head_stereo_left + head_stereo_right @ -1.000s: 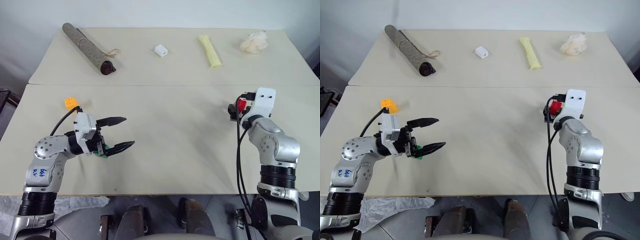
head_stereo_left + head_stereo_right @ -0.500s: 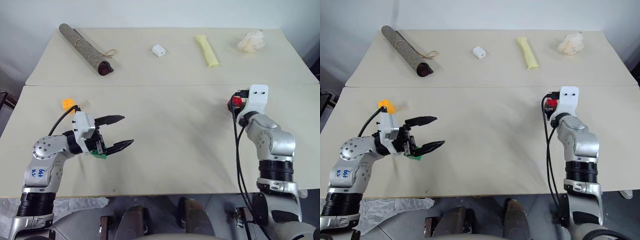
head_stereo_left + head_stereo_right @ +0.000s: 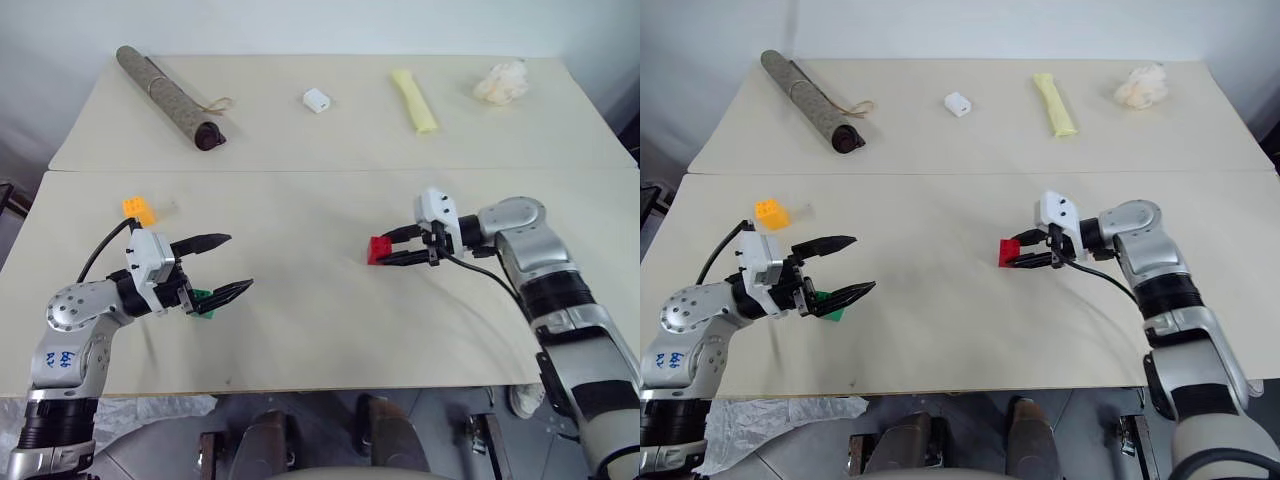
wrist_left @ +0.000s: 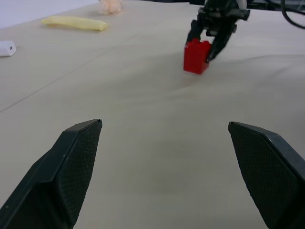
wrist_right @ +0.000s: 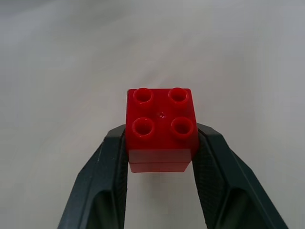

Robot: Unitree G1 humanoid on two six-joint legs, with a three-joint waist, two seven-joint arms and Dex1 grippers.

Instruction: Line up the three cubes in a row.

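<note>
A: On the table (image 3: pixel 320 330) our right gripper (image 3: pixel 385 253) is clamped on the red cube (image 3: pixel 378 249) near the middle.

B: Our left gripper (image 3: pixel 225 265) stands wide apart, holding nothing, at the near left, with the green cube (image 3: pixel 203 300) beside it. We see the orange-yellow cube (image 3: pixel 138 208) farther left.

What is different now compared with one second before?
The right gripper, shut on the red cube, has swung with it from the table's right side toward the middle. The left gripper stays open beside the green cube; the orange-yellow cube has not moved.
</note>
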